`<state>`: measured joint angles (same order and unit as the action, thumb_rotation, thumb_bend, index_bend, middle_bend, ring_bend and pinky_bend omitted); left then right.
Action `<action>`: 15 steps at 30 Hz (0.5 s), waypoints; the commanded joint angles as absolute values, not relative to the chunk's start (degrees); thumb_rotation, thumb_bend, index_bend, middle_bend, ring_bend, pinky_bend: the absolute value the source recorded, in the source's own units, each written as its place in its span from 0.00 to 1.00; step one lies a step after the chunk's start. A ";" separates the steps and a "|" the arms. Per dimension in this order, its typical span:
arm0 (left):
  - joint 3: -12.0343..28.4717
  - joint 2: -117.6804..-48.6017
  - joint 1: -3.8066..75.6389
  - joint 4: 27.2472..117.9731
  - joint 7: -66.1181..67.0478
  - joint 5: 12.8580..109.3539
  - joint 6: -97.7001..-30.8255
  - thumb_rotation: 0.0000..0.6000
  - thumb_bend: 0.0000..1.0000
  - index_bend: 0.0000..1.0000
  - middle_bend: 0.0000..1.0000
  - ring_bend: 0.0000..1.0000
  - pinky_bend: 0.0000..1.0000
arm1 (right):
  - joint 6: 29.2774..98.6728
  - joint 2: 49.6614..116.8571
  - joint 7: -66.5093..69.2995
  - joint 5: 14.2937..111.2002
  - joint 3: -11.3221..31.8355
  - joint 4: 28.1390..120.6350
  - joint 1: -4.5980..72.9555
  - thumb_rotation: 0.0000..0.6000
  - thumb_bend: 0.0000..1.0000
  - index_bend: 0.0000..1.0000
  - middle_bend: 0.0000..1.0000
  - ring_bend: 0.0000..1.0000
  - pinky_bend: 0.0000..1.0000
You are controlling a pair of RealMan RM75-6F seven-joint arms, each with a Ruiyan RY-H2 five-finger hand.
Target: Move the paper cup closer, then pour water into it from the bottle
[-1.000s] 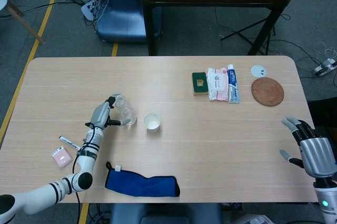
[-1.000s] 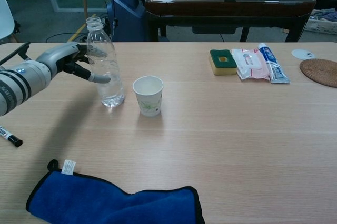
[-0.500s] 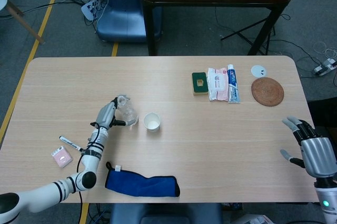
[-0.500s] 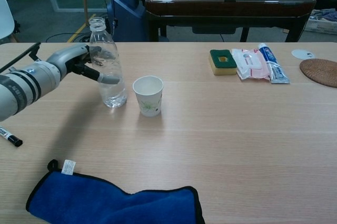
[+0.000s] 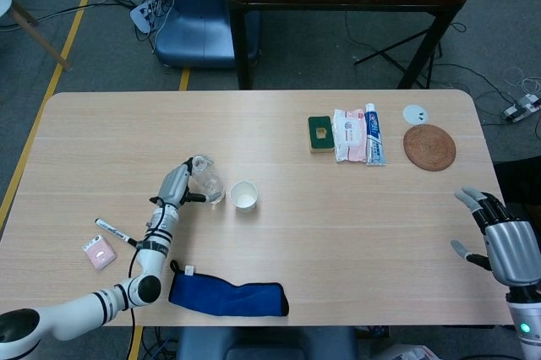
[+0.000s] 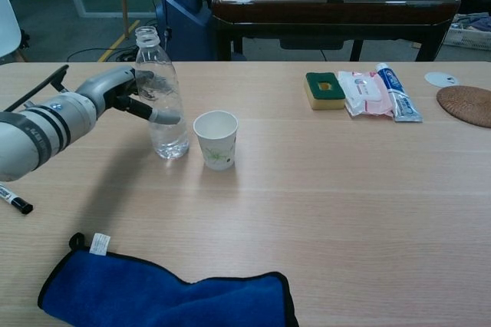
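the left hand grips the clear plastic water bottle with its fingers wrapped round it and has slid it rightward, now just beside the white paper cup mid-worktop. the bottle stands upright, so pouring looks next. the right hand idles at the worktop's edge, fingers spread and empty.

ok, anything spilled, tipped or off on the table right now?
Nothing stands out. The bottle is upright with no cap, held by the left hand; the paper cup stands upright beside it, with no visible spill.

The paper cup stands on the surface — the bottle just to its left, the cloth before it, the sponge, wipes packet and toothpaste tube well behind it to the right.
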<state>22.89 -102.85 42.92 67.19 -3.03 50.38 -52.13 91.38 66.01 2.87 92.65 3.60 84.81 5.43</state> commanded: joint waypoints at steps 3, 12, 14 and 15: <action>23.07 -102.97 42.90 66.97 -2.88 50.28 -52.46 1.00 0.07 0.38 0.29 0.26 0.24 | 91.39 66.00 2.85 92.68 3.62 84.84 5.42 1.00 0.04 0.20 0.20 0.19 0.46; 23.07 -102.63 42.44 66.92 -3.31 50.29 -52.40 1.00 0.07 0.46 0.37 0.32 0.28 | 91.33 65.99 2.78 92.73 3.65 84.90 5.42 1.00 0.04 0.20 0.20 0.19 0.46; 23.05 -102.60 42.34 66.82 -3.50 50.34 -52.36 1.00 0.07 0.47 0.38 0.33 0.28 | 91.31 66.00 2.77 92.72 3.65 84.89 5.42 1.00 0.04 0.20 0.20 0.19 0.46; 23.04 -102.57 42.28 66.78 -3.59 50.37 -52.33 1.00 0.07 0.47 0.39 0.34 0.28 | 91.31 66.01 2.74 92.72 3.66 84.88 5.42 1.00 0.04 0.20 0.20 0.19 0.46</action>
<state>23.05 -102.58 42.31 66.80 -3.56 50.35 -52.35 91.31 66.00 2.74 92.72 3.66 84.89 5.42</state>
